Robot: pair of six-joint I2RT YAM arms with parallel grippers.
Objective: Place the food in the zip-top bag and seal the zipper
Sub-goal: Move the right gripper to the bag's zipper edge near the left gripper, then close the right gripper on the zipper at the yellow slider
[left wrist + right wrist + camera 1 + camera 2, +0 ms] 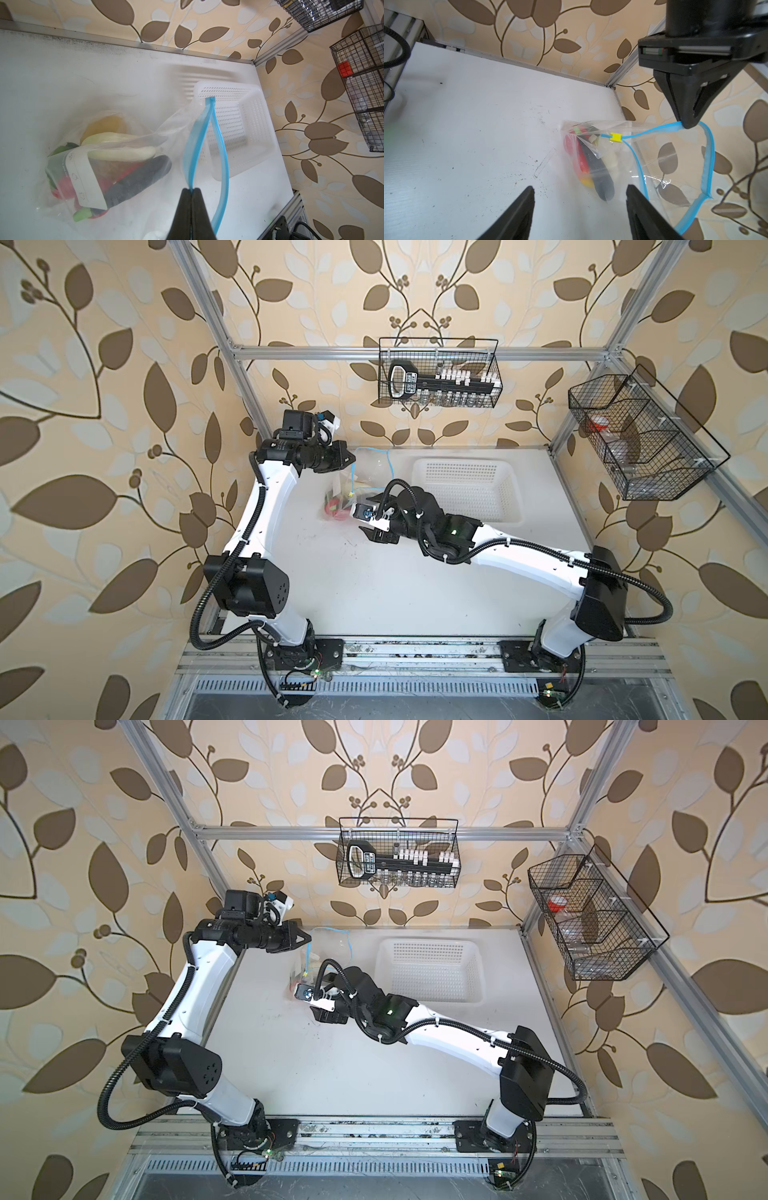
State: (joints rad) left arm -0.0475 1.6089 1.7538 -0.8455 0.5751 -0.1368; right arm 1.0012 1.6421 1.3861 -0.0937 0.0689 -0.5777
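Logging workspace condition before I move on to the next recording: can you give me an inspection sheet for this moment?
Surface: white tabletop, scuffed, with dark specks.
Job's things: zip-top bag holds the food; zipper gapes open, yellow tab near one end.
Clutter: white perforated basket, nothing seen inside.
Grippers: left gripper shut on the zipper; right gripper open, holding nothing.
Cables: black corrugated conduits run along both arms.
Surroundings: leaf wallpaper, aluminium frame, black wire baskets hung on it.

The white table carries a perforated basket at its far right corner; the zip-top bag seemingly rests near the far left.
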